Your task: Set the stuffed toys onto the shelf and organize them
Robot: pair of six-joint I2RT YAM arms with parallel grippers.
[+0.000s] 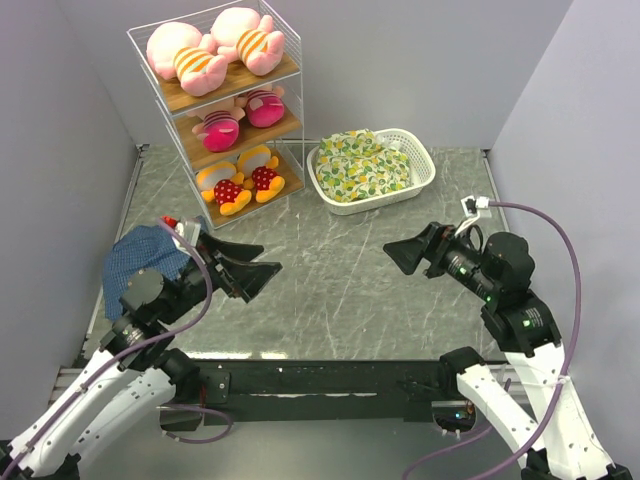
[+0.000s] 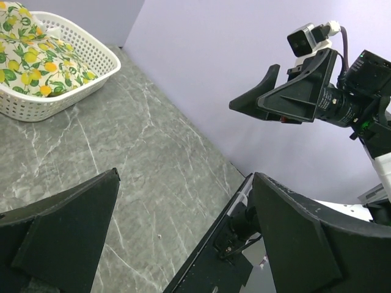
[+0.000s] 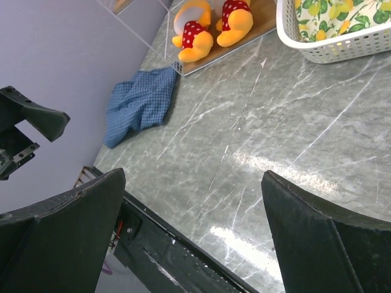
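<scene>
The wire shelf [image 1: 150,75] stands at the back left. Two pink pigs in striped shirts [image 1: 190,55] lie on its top board. Two pink-hatted dolls [image 1: 240,115] lie on the middle board. Two orange-yellow animals in red polka-dot outfits [image 1: 240,180] lie on the bottom board and also show in the right wrist view [image 3: 211,24]. My left gripper [image 1: 255,270] is open and empty over the table's front left. My right gripper [image 1: 400,250] is open and empty over the front right, facing the left one; it also shows in the left wrist view [image 2: 253,101].
A white lattice basket [image 1: 425,170] with a yellow-green patterned cloth [image 1: 362,165] stands right of the shelf. A blue cloth [image 1: 140,255] lies at the left wall, near my left arm. The black front rail [image 1: 330,380] runs along the near edge.
</scene>
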